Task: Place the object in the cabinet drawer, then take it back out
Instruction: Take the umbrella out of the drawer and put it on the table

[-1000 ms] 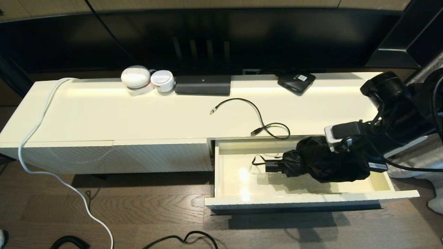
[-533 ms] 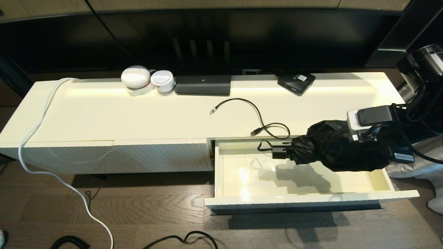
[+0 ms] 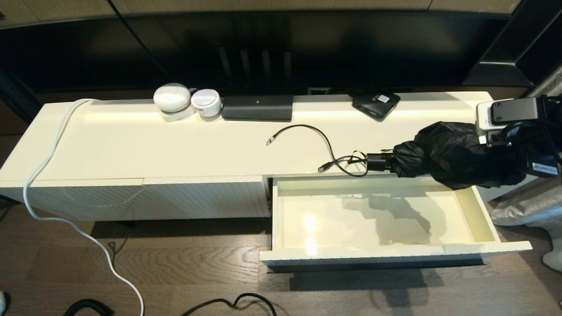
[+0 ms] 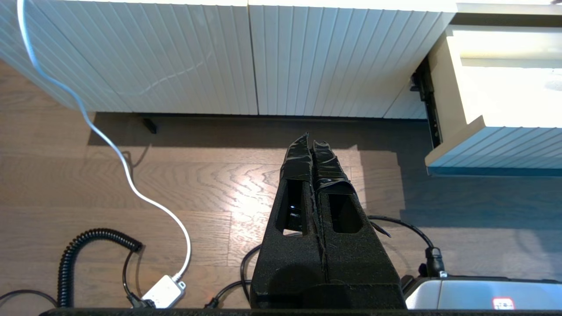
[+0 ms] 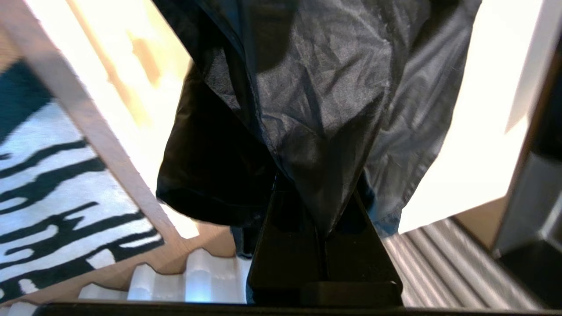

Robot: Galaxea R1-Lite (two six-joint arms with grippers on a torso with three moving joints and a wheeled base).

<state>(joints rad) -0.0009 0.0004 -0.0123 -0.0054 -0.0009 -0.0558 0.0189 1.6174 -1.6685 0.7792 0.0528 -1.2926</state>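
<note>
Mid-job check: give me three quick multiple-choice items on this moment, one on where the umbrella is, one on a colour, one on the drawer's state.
1. Where is the folded umbrella?
A. lying in the drawer
B. held above the cabinet top's front edge
C. on the floor

2. What colour is its fabric?
A. black
B. red
C. white

3. The cabinet drawer is:
A. shut
B. open with a box inside
C. open and bare

Answers: 1 B, the right pincer is clamped on its fabric, clear of the drawer. 2 A, black in both views. 3 C, only a shadow shows on its cream floor.
</note>
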